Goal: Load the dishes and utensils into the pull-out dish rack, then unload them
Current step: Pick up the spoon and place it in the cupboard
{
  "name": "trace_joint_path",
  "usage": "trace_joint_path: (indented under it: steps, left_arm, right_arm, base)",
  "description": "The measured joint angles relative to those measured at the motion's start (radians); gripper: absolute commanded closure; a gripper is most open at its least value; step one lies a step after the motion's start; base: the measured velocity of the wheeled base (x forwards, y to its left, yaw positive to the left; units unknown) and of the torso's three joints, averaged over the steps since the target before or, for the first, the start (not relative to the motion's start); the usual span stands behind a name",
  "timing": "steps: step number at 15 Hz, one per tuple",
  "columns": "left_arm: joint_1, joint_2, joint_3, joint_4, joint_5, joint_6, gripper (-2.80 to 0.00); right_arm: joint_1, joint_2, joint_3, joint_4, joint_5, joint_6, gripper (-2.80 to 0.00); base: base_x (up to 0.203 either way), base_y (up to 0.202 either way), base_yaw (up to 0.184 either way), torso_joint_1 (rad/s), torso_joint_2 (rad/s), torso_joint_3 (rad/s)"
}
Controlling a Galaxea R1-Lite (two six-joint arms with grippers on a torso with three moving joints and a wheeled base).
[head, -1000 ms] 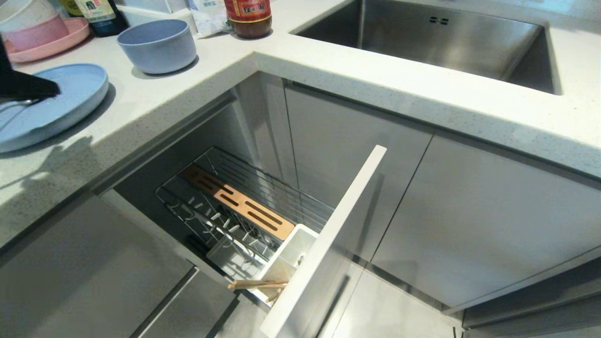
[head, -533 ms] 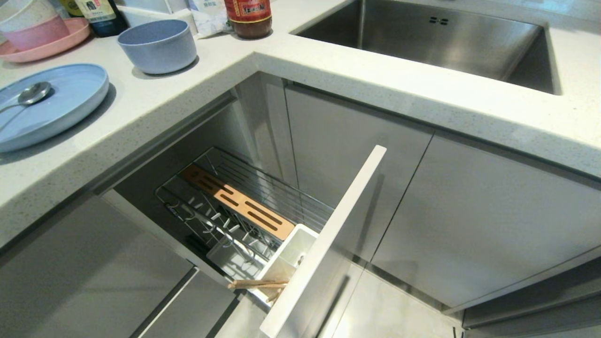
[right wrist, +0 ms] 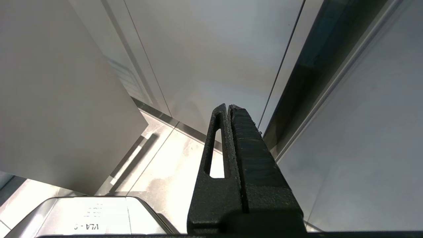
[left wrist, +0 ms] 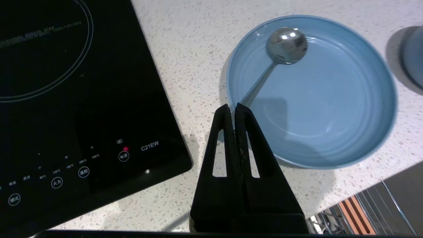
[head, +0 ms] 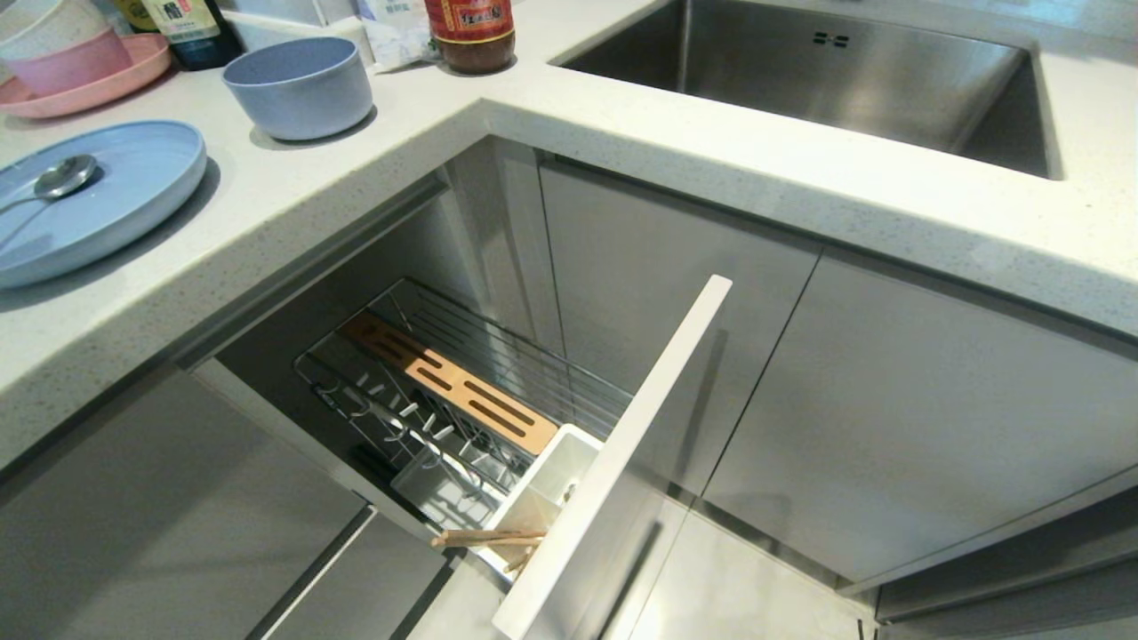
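Hovering my left gripper (left wrist: pixel 232 106) above the speckled white countertop (head: pixel 676 151), I see it clenched on nothing, its tips at the near rim of the light blue plate (left wrist: pixel 330 109) beside a black induction hob (left wrist: pixel 82 99). My right gripper (right wrist: pixel 228 107) hangs clenched near grey cabinet doors. The spoon (head: pixel 58 178) lies on the plate, the blue-grey bowl (head: pixel 298 84) just beyond; the chopsticks (head: pixel 489 538) sit in the pulled-out dish rack (head: pixel 444 391). A second ago my arm covered the spoon in the head view; it has since left that view.
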Motion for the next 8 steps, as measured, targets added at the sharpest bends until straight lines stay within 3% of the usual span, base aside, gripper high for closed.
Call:
trace_joint_path:
  steps: [2,4,8]
  left_arm:
    - [0.055,0.049,-0.047,0.034,-0.056,0.006,0.00]
    - [0.120,0.097,-0.068,0.037,-0.131,0.050,0.00]
    - [0.220,0.158,-0.077,0.049,-0.351,0.165,0.00]
  right_arm:
    - [0.000,0.000,0.000,0.000,0.000,0.000,0.00]
    - [0.000,0.000,0.000,0.000,0.000,0.000,0.00]
    - [0.000,0.000,0.000,0.000,0.000,0.000,0.00]
  base:
    - [0.000,0.000,0.000,0.000,0.00,0.000]
    - [0.000,0.000,0.000,0.000,0.00,0.000]
    - [0.000,0.000,0.000,0.000,0.00,0.000]
